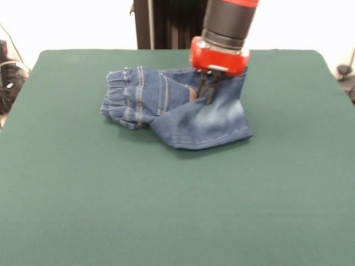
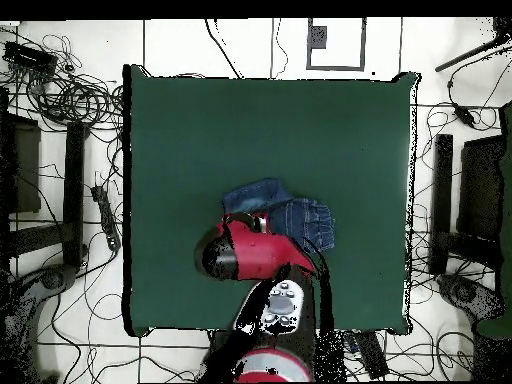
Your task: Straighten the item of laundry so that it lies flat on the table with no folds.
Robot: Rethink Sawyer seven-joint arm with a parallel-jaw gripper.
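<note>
The small blue denim jeans (image 1: 183, 108) lie crumpled and folded on the dark green table (image 1: 166, 205), toward its far middle. The gathered waistband (image 1: 117, 91) points left. A leg is folded over to the front right, its hem (image 1: 213, 141) nearest the camera. My gripper (image 1: 207, 94) comes down from above onto the upper right part of the jeans. Its dark fingers (image 1: 211, 93) stand close together, pinching the denim, which rises up toward them. In the overhead view the jeans (image 2: 285, 210) show just beyond the red arm (image 2: 250, 255), which hides the gripper.
The green table (image 2: 200, 130) stretches wide on all sides of the jeans. Cables and dark equipment (image 2: 60, 100) lie on the floor around the table. The black pedestal (image 1: 166, 22) stands behind the far edge.
</note>
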